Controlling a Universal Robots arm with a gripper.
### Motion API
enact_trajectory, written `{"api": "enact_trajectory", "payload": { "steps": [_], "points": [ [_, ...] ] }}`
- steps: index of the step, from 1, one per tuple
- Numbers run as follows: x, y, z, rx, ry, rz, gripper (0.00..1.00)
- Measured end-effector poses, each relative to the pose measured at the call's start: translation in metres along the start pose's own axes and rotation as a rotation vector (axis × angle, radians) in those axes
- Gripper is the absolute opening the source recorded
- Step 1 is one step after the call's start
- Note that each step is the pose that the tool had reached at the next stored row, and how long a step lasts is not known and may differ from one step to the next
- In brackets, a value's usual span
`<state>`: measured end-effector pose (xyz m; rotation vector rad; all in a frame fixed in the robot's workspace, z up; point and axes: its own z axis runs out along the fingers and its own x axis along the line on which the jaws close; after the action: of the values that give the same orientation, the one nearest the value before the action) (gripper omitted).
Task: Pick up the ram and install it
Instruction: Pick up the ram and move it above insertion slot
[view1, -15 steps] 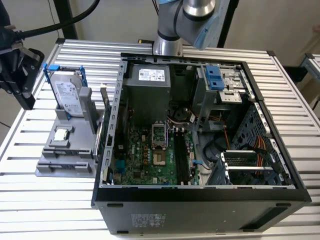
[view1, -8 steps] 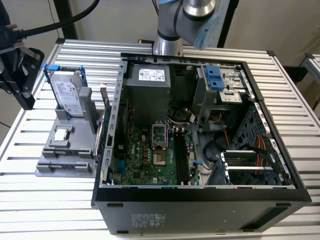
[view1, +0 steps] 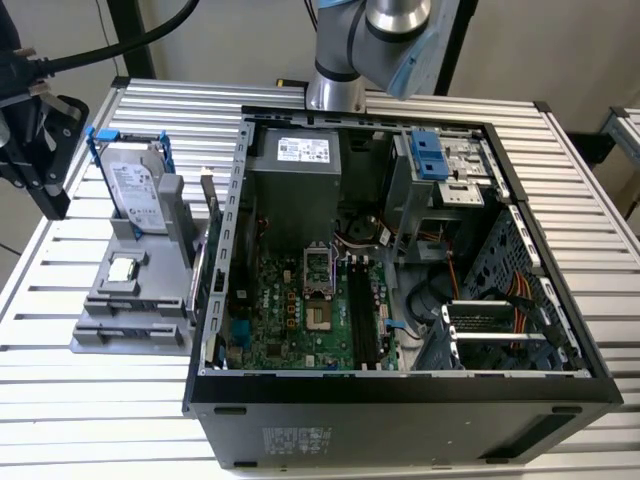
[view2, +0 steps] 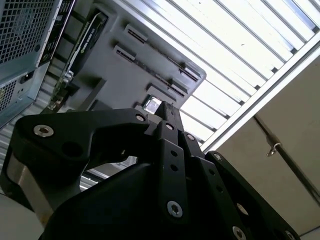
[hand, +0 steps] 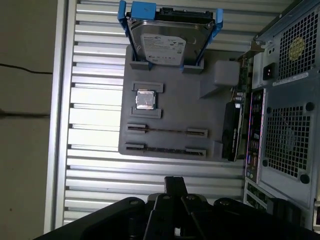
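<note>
The ram (hand: 165, 131) is a thin dark stick standing on edge between two clips of a grey holder tray (hand: 190, 112), below the small square chip. My gripper (hand: 175, 184) hovers over the slatted table beside the tray's near edge, apart from the ram, fingers together and holding nothing. In the second wrist view the gripper (view2: 167, 111) points toward the same tray. At the exterior view's far left, the gripper (view1: 50, 190) hangs beside the tray (view1: 100, 335). The open computer case (view1: 230, 200) shows the motherboard's long black slots (view1: 362, 320).
On the tray stand a silver hard drive with blue rails (hand: 167, 42) (view1: 135, 185), a square silver processor chip (hand: 145, 99) (view1: 122, 268) and an upright expansion card (hand: 231, 131). The case wall (hand: 290, 100) rises right beside the tray. Slatted table (view1: 60, 400) surrounds both.
</note>
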<state>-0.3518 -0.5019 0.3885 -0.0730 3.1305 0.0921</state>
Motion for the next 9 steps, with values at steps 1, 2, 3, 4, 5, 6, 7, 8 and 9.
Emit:
{"api": "enact_trajectory", "payload": {
  "steps": [1,2,3,4,5,6,7,8,9],
  "points": [
    [0.0,0.0,0.0,0.0,0.0001,0.0,0.0],
    [0.0,0.0,0.0,0.0,0.0,0.0,0.0],
    [0.0,0.0,0.0,0.0,0.0,0.0,0.0],
    [0.0,0.0,0.0,0.0,0.0,0.0,0.0],
    [0.0,0.0,0.0,0.0,0.0001,0.0,0.0],
    [0.0,0.0,0.0,0.0,0.0,0.0,0.0],
    [0.0,0.0,0.0,0.0001,0.0001,-0.001,0.0],
    [0.0,0.0,0.0,0.0002,0.0002,-0.003,0.0],
    [0.0,0.0,0.0001,0.0003,0.0003,-0.007,0.0]
  ]
}}
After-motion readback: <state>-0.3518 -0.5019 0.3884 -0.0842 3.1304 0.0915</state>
